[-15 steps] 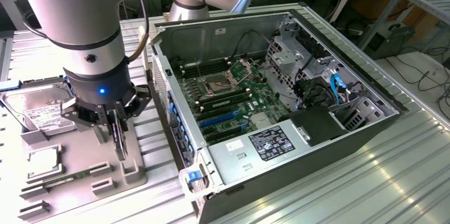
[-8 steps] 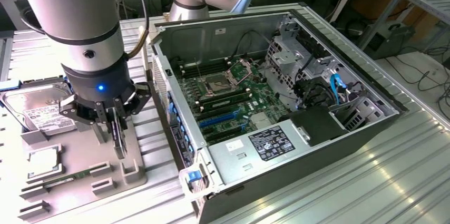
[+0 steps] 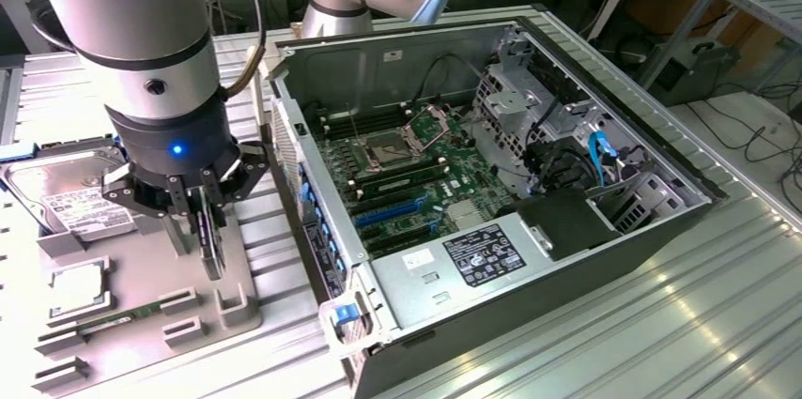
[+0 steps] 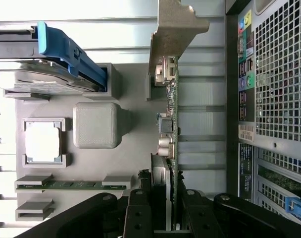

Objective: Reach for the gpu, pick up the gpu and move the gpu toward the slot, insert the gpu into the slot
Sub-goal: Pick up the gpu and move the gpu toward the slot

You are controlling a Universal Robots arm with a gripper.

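Observation:
The gpu (image 3: 210,247) stands thin and edge-on over the grey fixture tray (image 3: 239,319) at the exterior view's left. My gripper (image 3: 205,230) comes down on it from above, a finger against each face, shut on the card. In the wrist view the gpu (image 4: 171,114) shows its green board edge and silver bracket, with my gripper (image 4: 168,206) clamped on its near end. Whether the card still rests in its holder I cannot tell. The blue slot (image 3: 389,216) lies on the motherboard inside the open computer case (image 3: 414,291).
On the tray beside the gpu are a silver hard drive (image 3: 69,197) (image 4: 46,84), a square processor chip (image 3: 78,282) (image 4: 41,141) and a thin green memory stick (image 3: 119,316) (image 4: 71,185). The case wall (image 4: 279,99) stands close alongside the card.

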